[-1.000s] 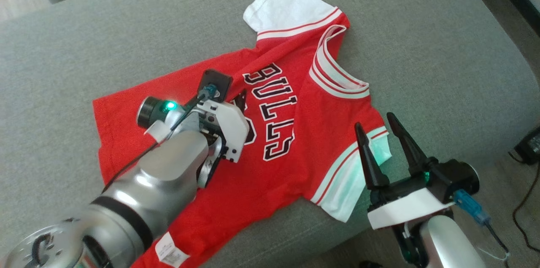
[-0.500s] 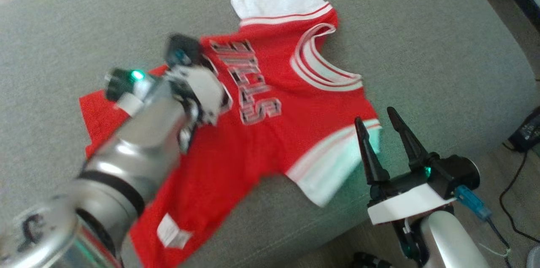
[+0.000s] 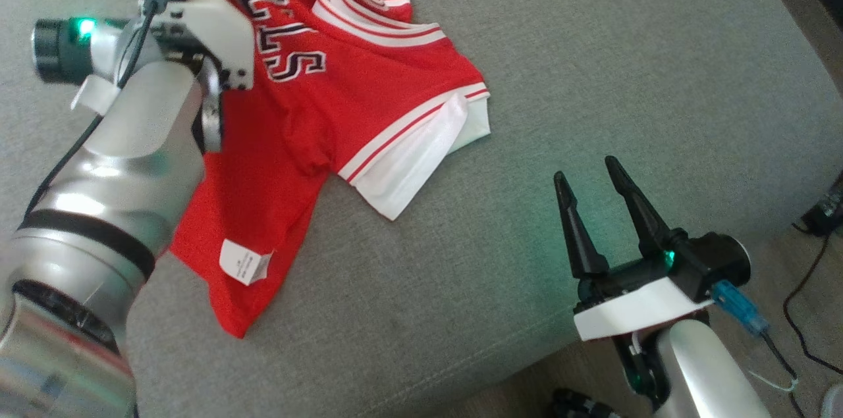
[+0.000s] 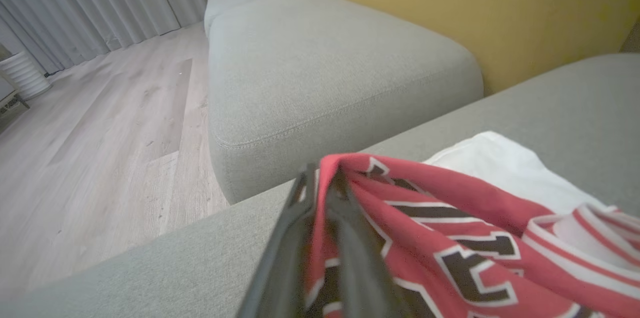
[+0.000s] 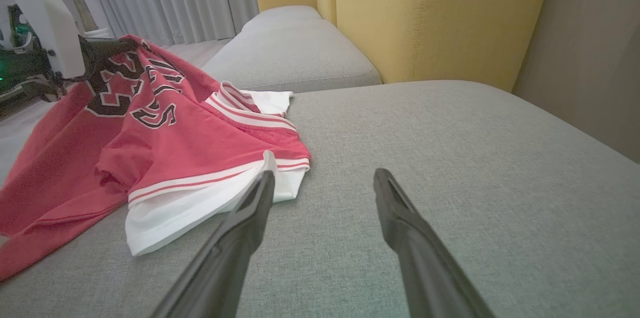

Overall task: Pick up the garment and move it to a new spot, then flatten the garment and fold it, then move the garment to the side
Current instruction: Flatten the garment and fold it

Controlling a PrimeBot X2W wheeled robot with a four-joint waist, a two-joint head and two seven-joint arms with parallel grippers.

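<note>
Pinching left fingers, garment newly lifted

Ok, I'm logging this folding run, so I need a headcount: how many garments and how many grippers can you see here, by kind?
Garments: 1, the red jersey, partly lifted off the seat.
Grippers: 2, the left gripper shut on the jersey's fabric, the right gripper open and apart from it.
Total: 3
</note>
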